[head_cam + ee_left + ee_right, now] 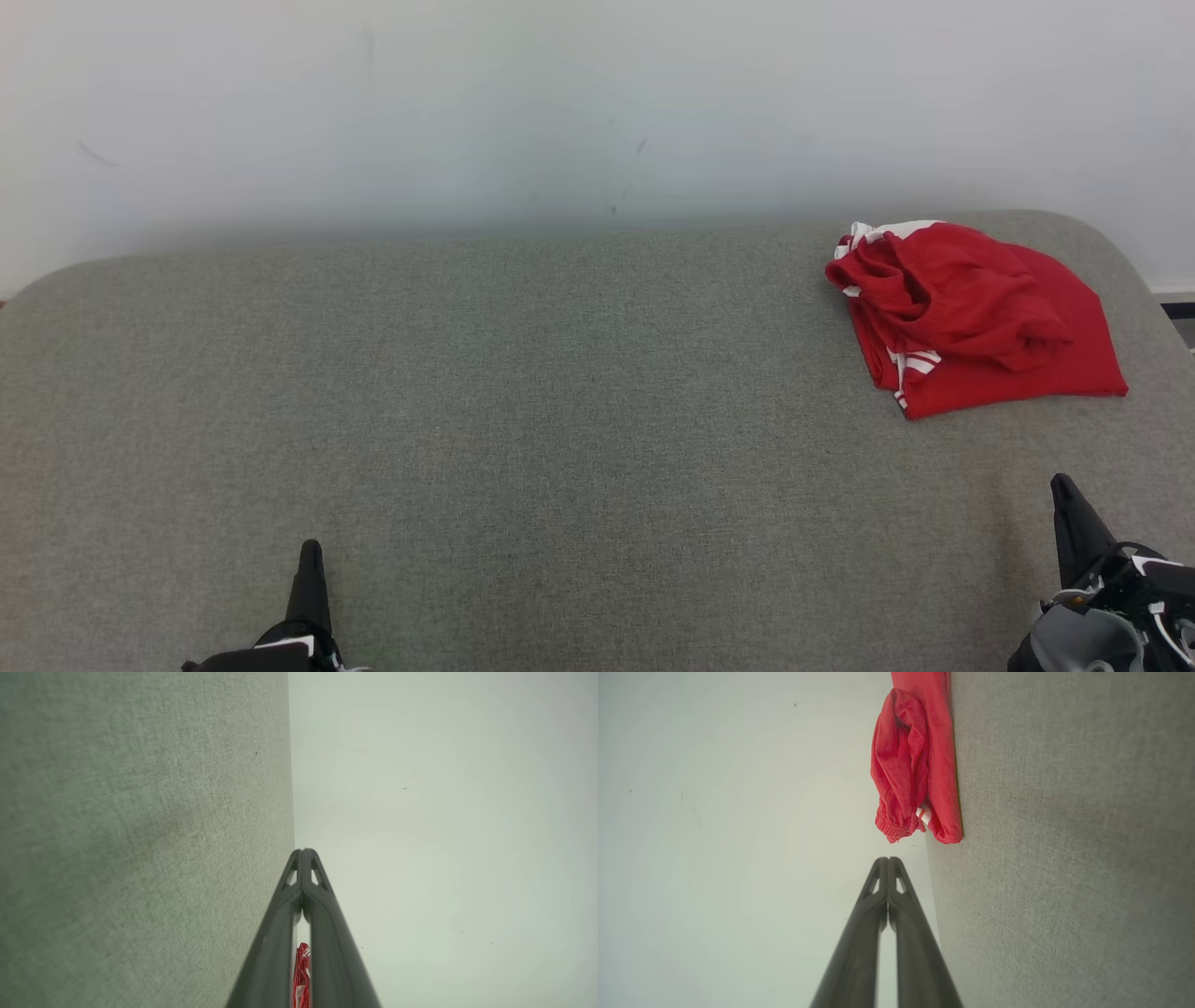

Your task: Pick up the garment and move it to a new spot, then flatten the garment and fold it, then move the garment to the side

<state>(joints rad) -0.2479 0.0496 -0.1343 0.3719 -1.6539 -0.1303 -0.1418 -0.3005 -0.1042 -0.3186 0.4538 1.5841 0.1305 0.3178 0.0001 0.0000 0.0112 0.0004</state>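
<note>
A red garment [971,317] with white stripes is seen crumpled in a loose heap at the far right of a grey fabric-covered surface [560,420], close to its rounded far corner and just short of the pale wall [560,112] behind it. The wall is marked by a few faint dark scuffs. The left gripper [310,551] is seen low at the near left, its two dark fingers pressed together with nothing held between them; it is kept well apart from the garment, with a wide stretch of grey cloth lying between. The right gripper [1061,485] is placed at the near right, likewise closed on nothing, and is nearer to the heap but not touching it. Through the right wrist camera the garment is seen beyond the joined fingertips, its ribbed hem turned towards them, with pale wall showing between. Through the left wrist camera a sliver of red is glimpsed between the finger shanks.
</note>
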